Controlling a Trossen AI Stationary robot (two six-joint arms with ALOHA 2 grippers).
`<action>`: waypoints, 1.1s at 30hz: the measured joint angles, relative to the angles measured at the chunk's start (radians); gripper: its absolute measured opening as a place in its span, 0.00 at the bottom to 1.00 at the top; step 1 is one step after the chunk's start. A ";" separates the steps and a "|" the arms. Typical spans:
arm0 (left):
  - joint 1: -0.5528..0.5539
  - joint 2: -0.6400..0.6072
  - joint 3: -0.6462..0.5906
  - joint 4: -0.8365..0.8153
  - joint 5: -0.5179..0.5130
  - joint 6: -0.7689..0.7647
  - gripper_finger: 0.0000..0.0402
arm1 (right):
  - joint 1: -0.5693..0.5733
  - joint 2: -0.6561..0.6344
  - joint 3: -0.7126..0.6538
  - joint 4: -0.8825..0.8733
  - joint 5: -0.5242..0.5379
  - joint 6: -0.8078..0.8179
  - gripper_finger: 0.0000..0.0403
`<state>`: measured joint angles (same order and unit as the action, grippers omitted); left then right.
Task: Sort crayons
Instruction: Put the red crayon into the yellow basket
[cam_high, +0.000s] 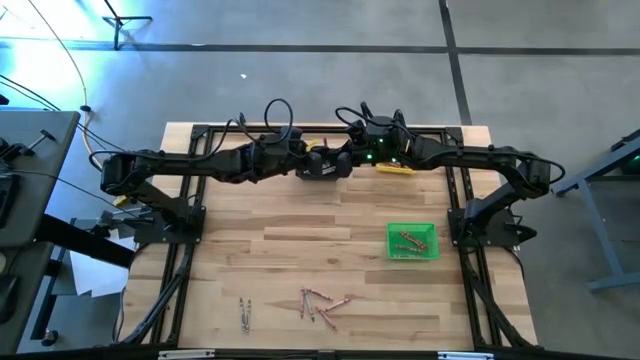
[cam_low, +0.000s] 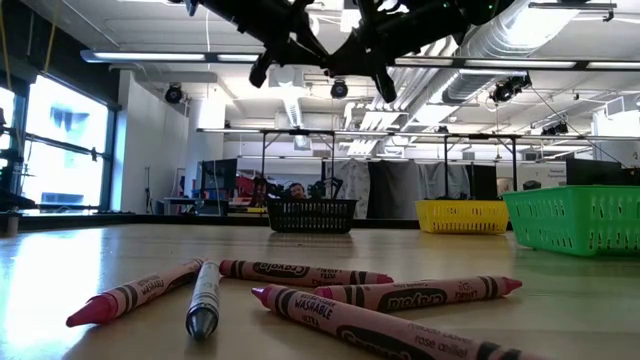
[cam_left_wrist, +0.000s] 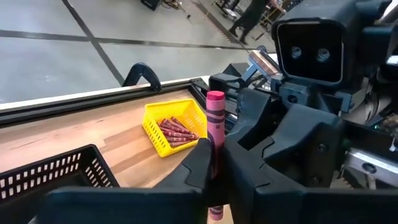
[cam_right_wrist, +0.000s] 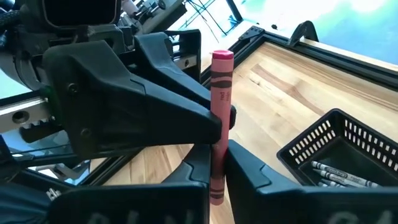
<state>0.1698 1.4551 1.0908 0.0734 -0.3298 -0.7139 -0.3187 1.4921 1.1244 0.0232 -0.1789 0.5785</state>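
A reddish-pink crayon (cam_left_wrist: 215, 112) stands upright in the air above the table's far middle, and both grippers are shut on it. My left gripper (cam_left_wrist: 216, 160) comes from the table's left and my right gripper (cam_right_wrist: 217, 167) from the right; they meet fingertip to fingertip (cam_high: 335, 163). More crayons (cam_high: 322, 303) lie loose on the wood near the front edge, with two grey ones (cam_high: 245, 313) to their left. Others lie in the green bin (cam_high: 412, 241) and in the yellow bin (cam_left_wrist: 171, 127). My left gripper pinches the crayon's wrapped shaft (cam_left_wrist: 215, 146) between its two fingers, which come nearly level from the table's left and lie across it. The crayon stands upright, flat end up, clear of the table. My right gripper pinches the same shaft (cam_right_wrist: 217, 152) between its two fingers, coming nearly level from the table's right, across the crayon. The left gripper's fingers (cam_right_wrist: 202, 121) close on it just beside mine. The top end (cam_right_wrist: 222, 59) sticks up above both holds.
A black bin (cam_right_wrist: 339, 152) holding grey crayons (cam_right_wrist: 336, 171) stands on the table's far side under the grippers, and the yellow bin is next to it. The green bin sits right of centre. Bare wood lies between the bins and the loose crayons.
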 joint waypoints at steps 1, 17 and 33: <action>0.000 0.000 0.000 -0.001 0.005 0.011 0.09 | 0.000 0.000 0.000 0.001 -0.002 0.001 0.03; 0.013 0.000 0.000 -0.060 0.117 0.062 0.27 | -0.382 -0.040 0.000 -0.655 0.018 -0.278 0.03; 0.013 0.000 0.000 -0.068 0.119 0.061 0.24 | -0.572 0.040 -0.150 -0.684 0.011 -0.336 0.04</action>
<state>0.1829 1.4548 1.0904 0.0055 -0.2104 -0.6533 -0.8905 1.5322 0.9745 -0.6608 -0.1681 0.2420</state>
